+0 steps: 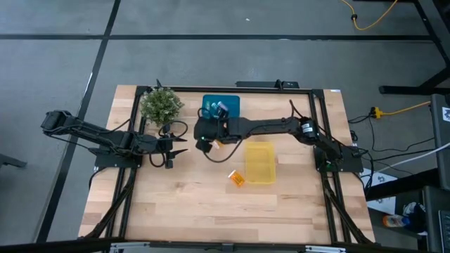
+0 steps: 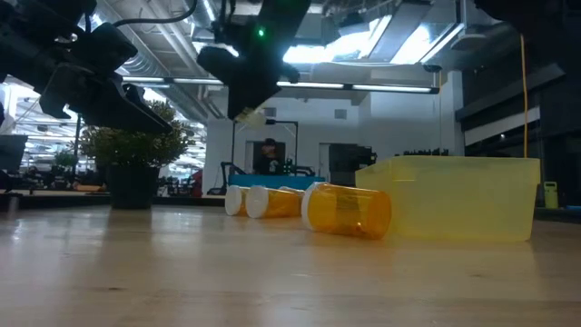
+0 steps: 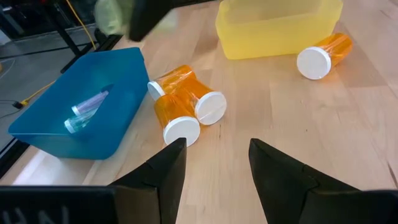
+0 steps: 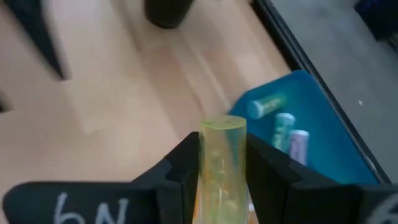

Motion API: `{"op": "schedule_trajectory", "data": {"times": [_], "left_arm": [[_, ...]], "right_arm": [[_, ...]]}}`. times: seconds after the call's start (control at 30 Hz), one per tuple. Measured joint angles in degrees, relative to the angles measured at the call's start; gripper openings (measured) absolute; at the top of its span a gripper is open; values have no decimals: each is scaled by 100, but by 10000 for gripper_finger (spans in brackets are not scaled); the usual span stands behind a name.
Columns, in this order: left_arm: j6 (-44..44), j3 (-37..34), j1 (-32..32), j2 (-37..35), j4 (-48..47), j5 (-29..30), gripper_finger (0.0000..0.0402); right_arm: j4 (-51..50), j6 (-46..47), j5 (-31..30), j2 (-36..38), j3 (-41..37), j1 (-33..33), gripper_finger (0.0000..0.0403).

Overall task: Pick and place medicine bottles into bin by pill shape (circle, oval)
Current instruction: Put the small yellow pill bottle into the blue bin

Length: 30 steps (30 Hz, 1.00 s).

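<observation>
An orange bottle (image 2: 349,210) lies on its side nearest the low camera, on the counter (image 1: 211,204) just beside the yellow bin (image 2: 458,209). Three more orange bottles (image 3: 183,102) lie clustered beside the blue bin (image 3: 81,118), which holds what look like three small pale bottles (image 4: 280,124), though they show blurred. The right claw (image 4: 222,163) hangs over the counter near the blue bin, its fingers closed on a yellow-green bottle (image 4: 222,146). The left claw (image 3: 214,165) hovers near the potted plant (image 1: 161,104), fingers parted and holding nothing.
</observation>
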State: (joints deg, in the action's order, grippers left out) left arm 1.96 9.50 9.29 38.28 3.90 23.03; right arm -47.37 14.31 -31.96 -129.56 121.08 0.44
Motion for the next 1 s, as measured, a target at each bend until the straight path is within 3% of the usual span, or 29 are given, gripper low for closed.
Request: {"op": "schedule_trajectory", "data": {"times": [0.57, 1.0], "left_arm": [[0, 0, -2, 0, 0, 0, 169], [0, 0, -1, 0, 0, 0, 169]], "right_arm": [[31, 456, 20, 0, -11, -1246, 114], [40, 508, 232, 0, -11, -1453, 114]]}}
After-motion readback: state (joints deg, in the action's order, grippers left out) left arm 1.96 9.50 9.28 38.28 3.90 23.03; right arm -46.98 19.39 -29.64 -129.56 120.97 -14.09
